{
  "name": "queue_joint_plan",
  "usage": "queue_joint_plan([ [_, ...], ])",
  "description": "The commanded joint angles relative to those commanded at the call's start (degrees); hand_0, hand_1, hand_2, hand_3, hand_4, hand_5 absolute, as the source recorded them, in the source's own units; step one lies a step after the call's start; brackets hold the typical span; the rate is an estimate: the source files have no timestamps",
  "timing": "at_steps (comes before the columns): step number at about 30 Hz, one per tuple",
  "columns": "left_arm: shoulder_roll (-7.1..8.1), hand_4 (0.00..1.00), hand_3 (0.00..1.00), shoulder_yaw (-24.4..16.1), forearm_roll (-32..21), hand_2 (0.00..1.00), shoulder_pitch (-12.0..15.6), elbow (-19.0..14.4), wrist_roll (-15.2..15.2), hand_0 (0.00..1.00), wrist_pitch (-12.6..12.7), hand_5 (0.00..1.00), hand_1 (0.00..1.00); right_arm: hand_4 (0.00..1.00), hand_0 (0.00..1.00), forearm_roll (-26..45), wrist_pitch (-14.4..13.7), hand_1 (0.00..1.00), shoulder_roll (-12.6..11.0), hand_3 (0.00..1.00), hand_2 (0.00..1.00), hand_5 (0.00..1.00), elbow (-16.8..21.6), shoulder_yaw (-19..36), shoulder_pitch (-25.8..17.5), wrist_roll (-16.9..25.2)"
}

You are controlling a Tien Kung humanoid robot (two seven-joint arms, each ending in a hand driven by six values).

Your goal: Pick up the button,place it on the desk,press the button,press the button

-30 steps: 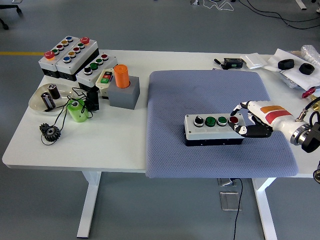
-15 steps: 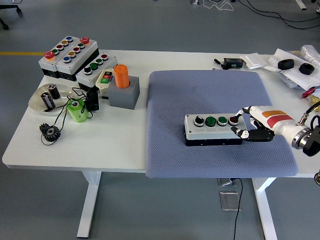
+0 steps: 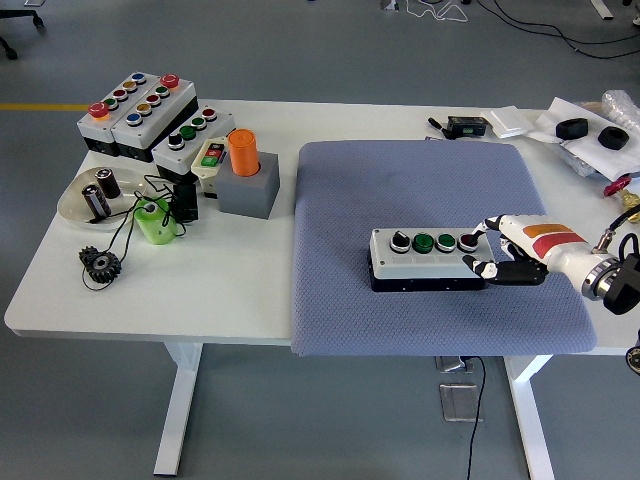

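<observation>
While the right hand reaches in from 3 o'clock, one fingertip meets the red button, grasping nothing | button box lies flat on the grey mat, right of table centre | spare boxes at 10 o'clock

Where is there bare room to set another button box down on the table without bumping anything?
Free: the blue mat left of the button box, and the white table between the black gear and the mat's left edge. Crowded: the far-left cluster around the orange cylinder, the cluttered far-right corner, and the box's right end, where the right hand works.
</observation>
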Motion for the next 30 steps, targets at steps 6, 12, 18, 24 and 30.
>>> queue_joint_plan([
  [6,0.05,0.319,0.494,0.4,-0.6,0.693,-0.2,0.0,-0.1,0.65,0.0,0.998,0.7,0.638,0.035,-0.2,-1.5,0.002,0.7,0.649,0.041,0.71,1.1,0.3,0.9,-0.1],
  [12,0.05,0.319,0.494,0.8,-1.0,0.694,-0.3,0.0,-0.2,0.65,0.0,0.998,0.7,0.635,0.037,-0.6,-1.5,0.002,2.1,0.65,0.041,0.711,0.6,-1.2,1.9,-0.4],
  [18,0.12,0.319,0.494,1.0,-1.4,0.693,-0.4,0.0,-0.3,0.65,0.0,0.998,0.699,0.634,0.036,-0.5,-1.3,0.002,2.9,0.65,0.041,0.711,-0.4,-2.9,2.4,-0.6],
  [24,0.17,0.32,0.492,1.2,-1.5,0.693,-0.6,0.0,-0.4,0.65,0.0,0.998,0.7,0.633,0.034,-0.4,-0.9,0.002,3.0,0.651,0.042,0.709,-0.8,-4.0,2.5,-0.8],
  [30,0.18,0.32,0.493,1.0,-1.3,0.694,-0.7,0.0,-0.3,0.65,0.0,0.998,0.7,0.628,0.035,-0.5,-0.9,0.002,2.9,0.652,0.041,0.702,-0.5,-4.2,2.6,-0.9],
])
